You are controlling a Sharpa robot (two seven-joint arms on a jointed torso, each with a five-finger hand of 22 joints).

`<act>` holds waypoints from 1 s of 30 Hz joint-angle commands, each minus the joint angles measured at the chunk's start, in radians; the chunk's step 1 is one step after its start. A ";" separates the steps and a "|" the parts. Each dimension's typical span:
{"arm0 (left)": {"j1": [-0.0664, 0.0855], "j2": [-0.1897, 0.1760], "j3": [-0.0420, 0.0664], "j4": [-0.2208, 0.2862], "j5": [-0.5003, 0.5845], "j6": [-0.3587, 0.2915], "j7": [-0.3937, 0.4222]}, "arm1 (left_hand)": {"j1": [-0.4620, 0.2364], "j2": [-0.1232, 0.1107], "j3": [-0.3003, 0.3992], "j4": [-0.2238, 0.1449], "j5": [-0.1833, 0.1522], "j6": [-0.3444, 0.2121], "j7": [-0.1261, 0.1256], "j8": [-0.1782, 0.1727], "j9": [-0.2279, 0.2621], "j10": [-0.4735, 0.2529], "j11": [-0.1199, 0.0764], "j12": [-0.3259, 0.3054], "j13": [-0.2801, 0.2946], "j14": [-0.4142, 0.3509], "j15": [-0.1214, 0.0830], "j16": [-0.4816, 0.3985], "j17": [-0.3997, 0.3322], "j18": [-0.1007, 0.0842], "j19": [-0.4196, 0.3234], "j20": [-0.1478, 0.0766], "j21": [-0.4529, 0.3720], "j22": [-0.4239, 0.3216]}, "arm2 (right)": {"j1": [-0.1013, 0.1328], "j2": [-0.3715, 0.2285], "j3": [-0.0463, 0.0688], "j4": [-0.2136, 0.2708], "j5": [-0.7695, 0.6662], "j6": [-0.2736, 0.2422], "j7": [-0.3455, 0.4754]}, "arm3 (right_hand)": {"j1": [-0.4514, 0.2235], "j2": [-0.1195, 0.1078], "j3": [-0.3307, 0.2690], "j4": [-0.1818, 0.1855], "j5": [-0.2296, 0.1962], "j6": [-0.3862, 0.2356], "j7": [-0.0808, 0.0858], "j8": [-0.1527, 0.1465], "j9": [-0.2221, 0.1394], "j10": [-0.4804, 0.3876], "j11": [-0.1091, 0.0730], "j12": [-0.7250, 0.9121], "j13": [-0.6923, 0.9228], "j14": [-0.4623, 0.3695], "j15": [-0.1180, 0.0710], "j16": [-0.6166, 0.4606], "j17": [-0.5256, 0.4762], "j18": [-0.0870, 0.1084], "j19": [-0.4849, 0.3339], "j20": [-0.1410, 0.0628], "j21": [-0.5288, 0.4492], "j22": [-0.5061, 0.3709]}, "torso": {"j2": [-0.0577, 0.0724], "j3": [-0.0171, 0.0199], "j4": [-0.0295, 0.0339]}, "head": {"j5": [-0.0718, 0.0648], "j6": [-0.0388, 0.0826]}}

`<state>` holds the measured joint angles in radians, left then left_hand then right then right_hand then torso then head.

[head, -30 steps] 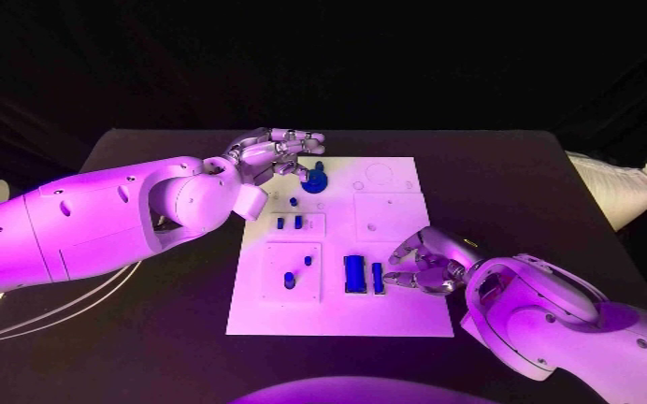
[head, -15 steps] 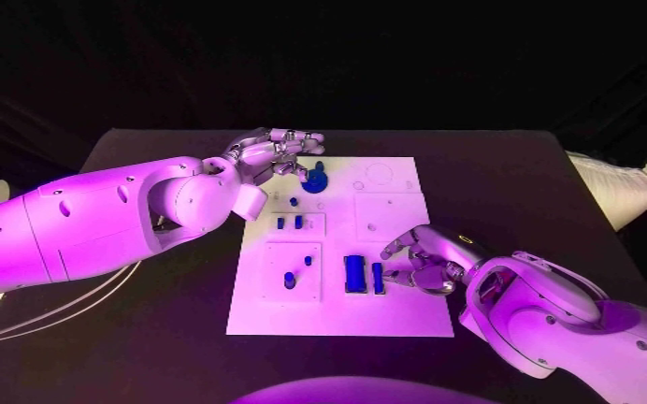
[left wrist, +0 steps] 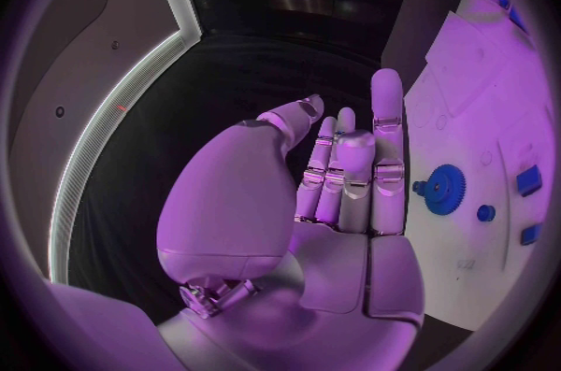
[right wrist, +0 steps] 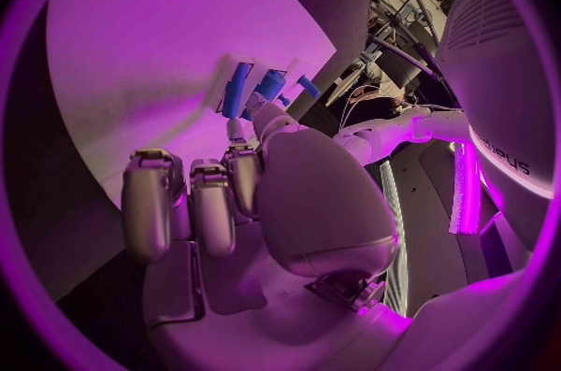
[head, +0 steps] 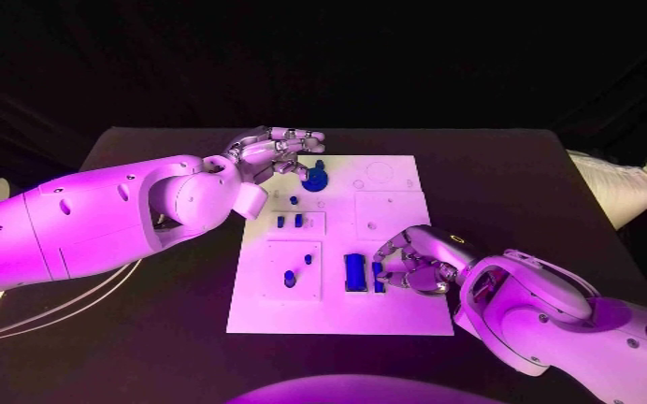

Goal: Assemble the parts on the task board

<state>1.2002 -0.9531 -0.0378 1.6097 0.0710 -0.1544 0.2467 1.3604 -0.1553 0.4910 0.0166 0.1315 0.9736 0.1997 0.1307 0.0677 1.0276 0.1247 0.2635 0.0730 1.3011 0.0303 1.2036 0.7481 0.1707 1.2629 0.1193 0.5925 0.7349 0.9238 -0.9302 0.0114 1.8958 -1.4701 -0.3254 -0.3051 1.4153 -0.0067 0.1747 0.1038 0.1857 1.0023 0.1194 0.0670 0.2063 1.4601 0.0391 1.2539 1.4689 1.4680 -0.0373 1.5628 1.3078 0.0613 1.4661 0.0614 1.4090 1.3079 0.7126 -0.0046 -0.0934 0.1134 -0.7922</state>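
The white task board (head: 391,315) lies in the middle of the black table. A blue gear (head: 314,180) (left wrist: 444,189) sits near its far left corner. My left hand (head: 277,150) (left wrist: 339,193) hovers just beside the gear with its fingers stretched out, holding nothing. A wide blue block (head: 354,273) and a narrow blue bar (head: 378,283) (right wrist: 271,83) lie side by side near the board's front. My right hand (head: 415,264) (right wrist: 251,193) is curled at the narrow bar, thumb and a fingertip touching it; a firm grip cannot be made out.
Small blue pegs stand in the left-hand plates: a pair (head: 289,222), one (head: 294,201) beyond them, and an oval piece (head: 289,280) nearer me. Bare board lies on the far part of the right half (head: 391,212). Black table surrounds the board.
My right hand has moved slightly left at the narrow blue bar. The left hand has barely moved.
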 commanded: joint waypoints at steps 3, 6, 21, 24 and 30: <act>0.001 0.001 0.001 -0.001 -0.003 0.019 0.002 | -0.002 0.010 -0.005 -0.002 0.005 -0.005 0.000 0.007 0.001 -0.010 0.000 0.004 0.000 -0.004 0.000 0.006 -0.001 0.011 -0.002 0.005 -0.005 -0.001 | -0.002 0.003 -0.001 -0.004 -0.015 0.051 -0.001 | -0.014 0.001 0.012 0.002 -0.001 0.016 -0.002 -0.002 -0.007 0.002 -0.010 0.005 -0.087 0.102 -0.005 0.004 0.258 -0.009 0.021 -0.001 0.007 0.042 | -0.001 -0.0004 0.0004 | 0.003 -0.002; 0.001 0.001 0.001 -0.001 -0.003 0.020 0.002 | -0.002 0.010 -0.005 -0.002 0.005 -0.005 0.000 0.007 0.001 -0.010 0.000 0.004 0.000 -0.004 0.000 0.006 -0.001 0.011 -0.002 0.005 -0.005 -0.001 | -0.002 0.003 -0.001 -0.007 -0.020 0.063 -0.013 | -0.020 0.000 0.015 0.005 -0.003 0.023 -0.001 -0.001 -0.011 0.002 -0.010 0.005 -0.087 0.101 -0.006 0.004 0.257 -0.009 0.021 -0.002 0.007 0.042 | -0.001 -0.0005 -0.0001 | 0.003 -0.002; 0.001 0.002 0.001 -0.002 -0.003 0.019 0.002 | -0.002 0.010 -0.005 -0.002 0.005 -0.005 0.000 0.007 0.001 -0.010 0.000 0.004 0.000 -0.004 0.000 0.006 -0.001 0.011 -0.002 0.005 -0.005 -0.001 | -0.003 0.016 -0.001 -0.020 -0.037 -0.055 -0.016 | -0.055 -0.034 0.021 0.019 -0.047 -0.072 0.005 -0.008 -0.074 -0.001 -0.004 -0.004 -0.093 0.100 -0.001 0.001 0.254 -0.008 0.018 0.001 0.003 0.038 | -0.002 -0.0011 0.0003 | 0.004 0.003; 0.001 0.002 0.001 -0.001 -0.003 0.019 0.001 | -0.001 0.011 -0.006 -0.002 0.005 -0.005 0.000 0.008 0.001 -0.011 0.000 0.006 0.000 -0.004 0.000 0.006 -0.002 0.011 -0.002 0.005 -0.005 -0.001 | -0.003 0.019 -0.001 -0.024 -0.038 -0.081 -0.011 | -0.066 -0.040 0.017 0.026 -0.078 -0.080 0.009 -0.006 -0.084 -0.003 -0.001 -0.008 -0.096 0.100 0.001 -0.001 0.251 -0.008 0.017 0.002 0.001 0.035 | -0.001 -0.0010 0.0004 | 0.004 0.003; 0.001 0.001 0.001 0.000 -0.003 0.017 0.003 | -0.001 0.011 -0.006 -0.002 0.005 -0.005 0.000 0.008 0.001 -0.011 0.000 0.006 0.000 -0.004 0.000 0.006 -0.002 0.011 -0.002 0.005 -0.005 -0.001 | -0.003 0.024 -0.001 -0.032 -0.036 -0.085 -0.007 | -0.069 -0.042 0.016 0.029 -0.089 -0.073 0.013 -0.002 -0.089 -0.002 0.002 -0.006 -0.095 0.100 0.003 -0.001 0.252 -0.008 0.017 0.004 0.002 0.036 | 0.000 0.0000 -0.0003 | 0.005 0.003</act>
<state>1.2002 -0.9530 -0.0379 1.6072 0.0707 -0.1538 0.2445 1.3604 -0.1553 0.4910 0.0166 0.1316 0.9736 0.1997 0.1350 0.0677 1.0203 0.1247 0.2635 0.0730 1.3011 0.0303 1.2036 0.7472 0.1706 1.2629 0.1193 0.5925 0.7350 0.9216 -0.9085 0.0103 1.8648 -1.4938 -0.3820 -0.3198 1.3562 -0.0487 0.1920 0.1271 0.1005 0.9288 0.1248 0.0617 0.1188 1.4613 0.0378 1.2496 1.3930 1.4681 -0.0376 1.5628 1.3075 0.0614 1.4661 0.0613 1.4090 1.3076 0.7114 -0.0052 -0.0933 0.1180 -0.7888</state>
